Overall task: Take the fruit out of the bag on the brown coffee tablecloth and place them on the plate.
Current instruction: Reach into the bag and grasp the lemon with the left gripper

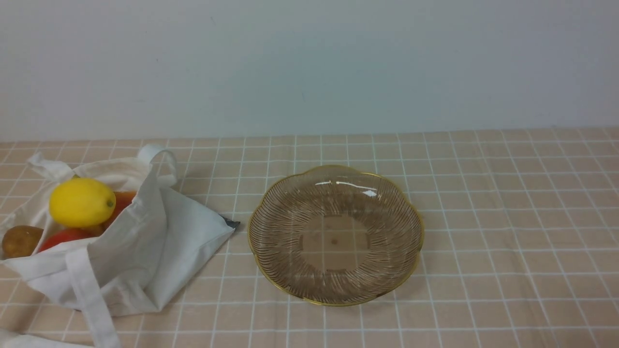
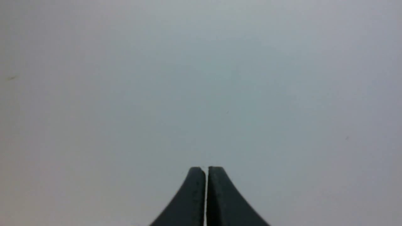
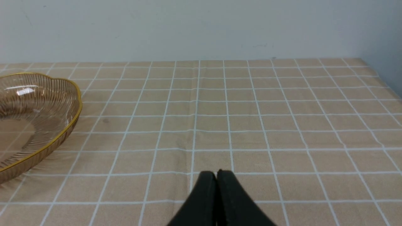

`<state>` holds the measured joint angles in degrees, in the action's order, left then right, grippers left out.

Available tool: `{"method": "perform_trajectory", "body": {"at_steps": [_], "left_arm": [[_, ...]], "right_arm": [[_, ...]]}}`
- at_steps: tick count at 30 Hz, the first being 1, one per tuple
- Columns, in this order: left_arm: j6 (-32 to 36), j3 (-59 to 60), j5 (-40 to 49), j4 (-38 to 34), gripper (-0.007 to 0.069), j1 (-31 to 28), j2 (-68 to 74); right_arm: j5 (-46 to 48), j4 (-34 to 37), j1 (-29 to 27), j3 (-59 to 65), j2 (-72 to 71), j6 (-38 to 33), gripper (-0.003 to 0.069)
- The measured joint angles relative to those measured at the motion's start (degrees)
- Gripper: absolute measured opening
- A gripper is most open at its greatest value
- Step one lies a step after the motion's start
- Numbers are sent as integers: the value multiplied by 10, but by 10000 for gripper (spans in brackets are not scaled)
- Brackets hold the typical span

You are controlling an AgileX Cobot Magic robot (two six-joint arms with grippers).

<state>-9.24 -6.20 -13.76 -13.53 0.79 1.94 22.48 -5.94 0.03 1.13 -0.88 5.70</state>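
1. While a bright yellow lemon (image 1: 81,202) lies in the soft white cloth bag (image 1: 145,241) at far left, the amber ribbed glass plate (image 1: 280,227) sits centre.
2. Left gripper (image 2: 206,175) and right gripper (image 3: 216,177) are both pressed together, empty; the left one is likely nearer the bag.

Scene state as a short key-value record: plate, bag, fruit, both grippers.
plate: nothing in it, on tablecloth
bag: left of plate, mouth open
fruit: lemon, red-orange fruit, brown fruit, all in bag
left gripper: shut, holding nothing
right gripper: shut, holding nothing
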Motion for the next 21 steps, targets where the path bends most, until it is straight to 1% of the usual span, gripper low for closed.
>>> {"method": "perform_trajectory", "body": {"at_steps": [2,3,4,5,8,11,12,13,16,18,21], "left_arm": [[-5,-69,73,1,-8,0,39],[-6,-118,138,1,-8,0,75],[-6,-143,189,2,-8,0,101],[-6,-203,269,3,-8,0,146],[6,-321,460,15,-8,0,268],[33,-388,564,34,-8,0,353],[52,-422,618,53,-8,0,408],[60,-447,645,67,-8,0,439],[67,-485,680,88,-8,0,501],[62,-518,697,100,-8,-1,549],[47,-567,712,103,-4,-20,612]], "right_arm": [[0,0,0,0,0,0,-14],[0,0,0,0,0,0,-14],[0,0,0,0,0,0,-14],[0,0,0,0,0,0,-14],[0,0,0,0,0,0,-14],[0,0,0,0,0,0,-14],[0,0,0,0,0,0,-14],[0,0,0,0,0,0,-14],[0,0,0,0,0,0,-14],[0,0,0,0,0,0,-14],[0,0,0,0,0,0,-14]]}}
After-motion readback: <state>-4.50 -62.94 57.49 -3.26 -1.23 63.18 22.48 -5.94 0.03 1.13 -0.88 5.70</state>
